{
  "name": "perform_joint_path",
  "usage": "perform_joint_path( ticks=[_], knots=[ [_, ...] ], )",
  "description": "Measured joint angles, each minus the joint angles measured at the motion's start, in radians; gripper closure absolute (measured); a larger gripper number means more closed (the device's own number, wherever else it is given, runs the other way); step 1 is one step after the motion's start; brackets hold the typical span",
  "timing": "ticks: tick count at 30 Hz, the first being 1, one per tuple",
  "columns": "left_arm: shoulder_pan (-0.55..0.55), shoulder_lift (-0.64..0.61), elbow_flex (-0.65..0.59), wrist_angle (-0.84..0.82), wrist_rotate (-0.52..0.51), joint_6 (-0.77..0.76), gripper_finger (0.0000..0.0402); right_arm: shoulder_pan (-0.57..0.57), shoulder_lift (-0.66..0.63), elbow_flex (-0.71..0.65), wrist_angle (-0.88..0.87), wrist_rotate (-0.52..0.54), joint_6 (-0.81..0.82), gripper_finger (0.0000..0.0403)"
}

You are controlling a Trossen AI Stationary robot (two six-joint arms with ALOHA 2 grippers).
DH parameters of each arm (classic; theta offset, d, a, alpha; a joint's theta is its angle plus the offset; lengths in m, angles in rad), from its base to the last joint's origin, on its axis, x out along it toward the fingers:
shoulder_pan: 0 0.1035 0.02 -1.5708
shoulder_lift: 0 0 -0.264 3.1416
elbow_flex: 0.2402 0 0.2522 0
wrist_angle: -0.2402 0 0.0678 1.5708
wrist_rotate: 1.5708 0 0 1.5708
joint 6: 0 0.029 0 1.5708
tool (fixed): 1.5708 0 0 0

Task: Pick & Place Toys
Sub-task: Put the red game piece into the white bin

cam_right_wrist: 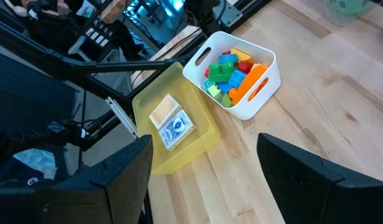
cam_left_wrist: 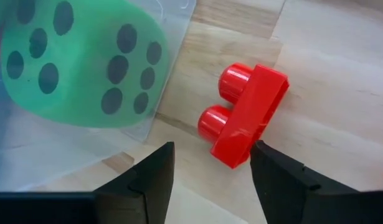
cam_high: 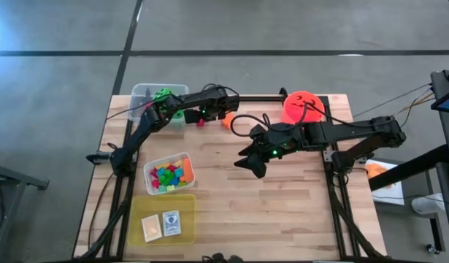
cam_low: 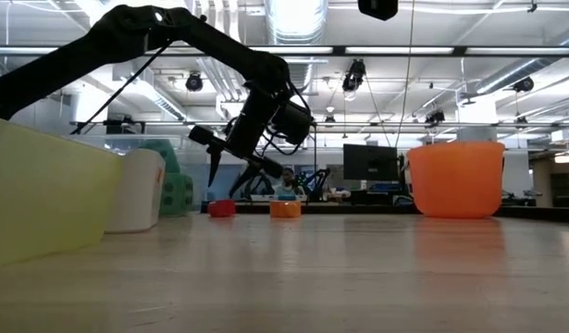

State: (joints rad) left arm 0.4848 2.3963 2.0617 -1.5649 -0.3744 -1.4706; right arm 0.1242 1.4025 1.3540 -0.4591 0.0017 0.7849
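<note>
A red two-stud block (cam_left_wrist: 244, 118) lies on its side on the wood table, beside a clear tub (cam_high: 147, 93) that holds a green die (cam_left_wrist: 79, 62). My left gripper (cam_left_wrist: 211, 180) is open and points down just above the block (cam_low: 222, 208), clear of it. An orange block (cam_high: 226, 122) lies a little to its right. My right gripper (cam_high: 247, 164) is open and empty over the table's middle. In the right wrist view, a white bin (cam_right_wrist: 260, 93) holds several bright blocks and a yellow tray (cam_right_wrist: 144, 109) holds two cards.
The red-orange bucket (cam_high: 303, 107) stands at the far right. The white bin (cam_high: 169, 174) and the yellow tray (cam_high: 162, 219) sit along the table's left side. Bare wood lies between the arms and at the near right.
</note>
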Motion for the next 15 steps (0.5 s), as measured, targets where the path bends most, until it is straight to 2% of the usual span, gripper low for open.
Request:
perform_joint_path(
  ticks=[4, 12, 15],
  knots=[
    [-0.004, -0.005, 0.004, -0.003, 0.002, -0.019, 0.0242, 0.0, 0.0, 0.0, 0.0, 0.0, 0.0, 0.0122],
    [-0.006, -0.007, 0.005, 0.004, 0.033, -0.01, 0.0381, 0.0, 0.0, 0.0, 0.0, 0.0, 0.0, 0.0122],
    [-0.005, -0.008, 0.005, 0.008, 0.036, -0.019, 0.0396, 0.0, 0.0, 0.0, 0.0, 0.0, 0.0, 0.0122]
  ],
)
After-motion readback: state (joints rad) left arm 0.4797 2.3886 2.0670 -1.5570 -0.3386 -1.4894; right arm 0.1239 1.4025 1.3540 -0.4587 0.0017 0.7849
